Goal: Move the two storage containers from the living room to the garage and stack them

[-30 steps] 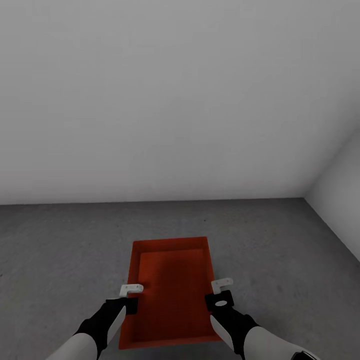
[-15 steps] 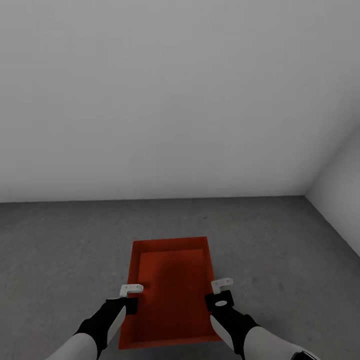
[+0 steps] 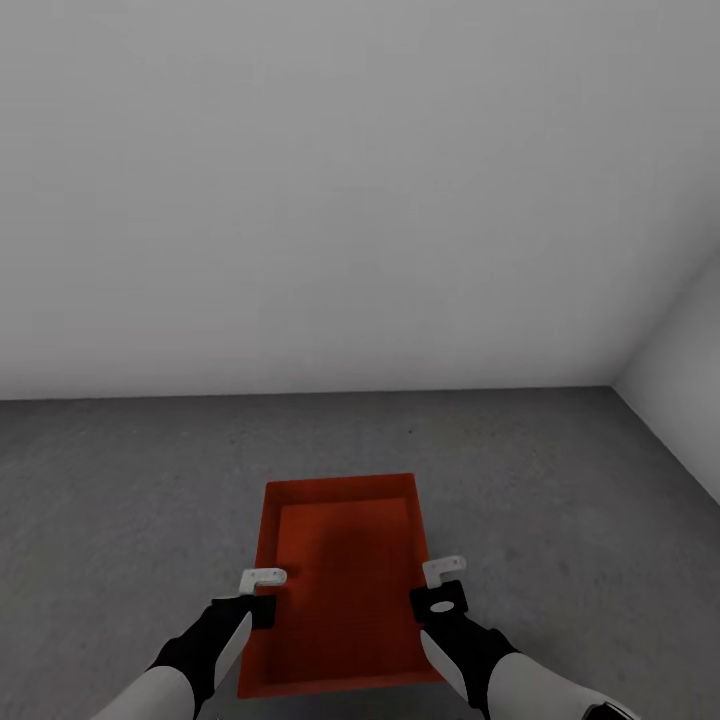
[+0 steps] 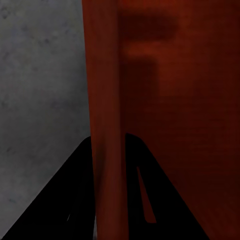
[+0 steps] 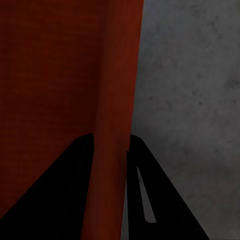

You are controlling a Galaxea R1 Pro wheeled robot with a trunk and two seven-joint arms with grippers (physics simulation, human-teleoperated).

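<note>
One orange-red storage container lies lengthwise in front of me over the dark grey concrete floor of the garage. My left gripper is shut on its left long wall and my right gripper is shut on its right long wall. In the left wrist view the thin wall of the container runs between the dark fingers of the left gripper. The right wrist view shows the same for the container and the right gripper. Whether the base touches the floor I cannot tell.
A plain white-grey wall stands ahead, a short stretch of floor beyond the container. A second wall meets it in a corner at the right. Bare concrete spreads to both sides of the container.
The line where wall meets floor has crept slightly up the picture, so the camera has shifted. Both grippers and the container keep the same hold and place.
</note>
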